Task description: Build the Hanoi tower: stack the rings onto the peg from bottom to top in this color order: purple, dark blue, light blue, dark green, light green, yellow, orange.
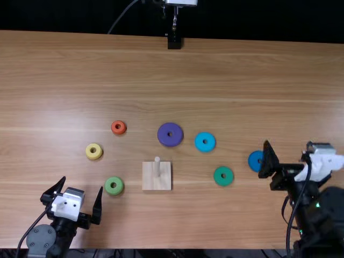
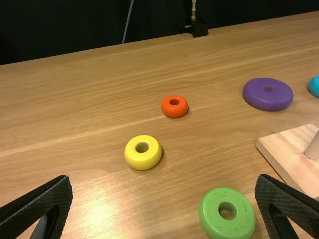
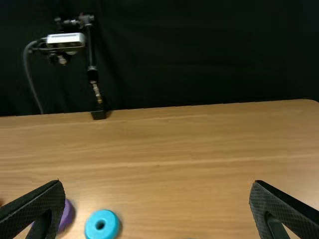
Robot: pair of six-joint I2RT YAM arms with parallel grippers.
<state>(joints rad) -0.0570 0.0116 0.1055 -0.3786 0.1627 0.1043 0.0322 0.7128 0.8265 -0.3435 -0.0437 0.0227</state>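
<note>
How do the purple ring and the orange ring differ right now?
The purple ring is much wider than the orange ring. The purple ring also lies closer to the peg than the orange ring. Both lie flat on the table.

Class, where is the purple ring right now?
In the top view, the purple ring lies flat on the table just beyond the wooden peg base, between the orange ring and the light blue ring.
</note>
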